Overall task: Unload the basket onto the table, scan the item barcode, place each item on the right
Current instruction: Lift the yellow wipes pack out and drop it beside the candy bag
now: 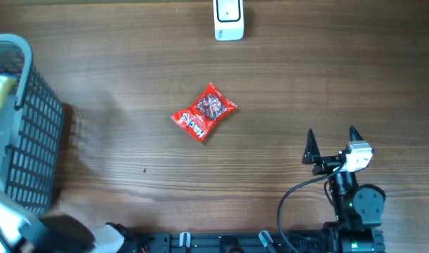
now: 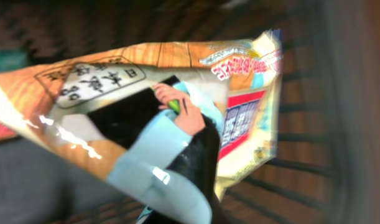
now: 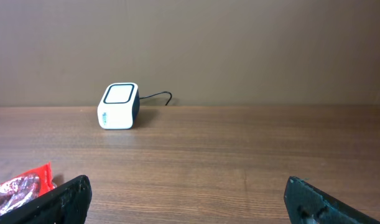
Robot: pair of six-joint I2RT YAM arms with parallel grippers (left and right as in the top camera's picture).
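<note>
A glossy snack packet (image 2: 177,124), tan with black Japanese lettering and a pale-blue sleeve printed on it, is held up by the grey basket (image 1: 31,140). In the left wrist view its long axis slants from lower left to upper right. The left gripper is closed and holds the packet. The right gripper (image 1: 332,135) gapes wide, holding nothing.

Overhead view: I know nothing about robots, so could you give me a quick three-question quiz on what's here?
1. True or false: the red snack packet lies inside the grey basket.
2. The white scanner sits: A) above the packet in the picture, apart from it; B) inside the basket; C) on top of the packet.
3. Fill in: the right claw is ____ (open or shut).
Key: 1 false; 2 A; 3 open.
</note>
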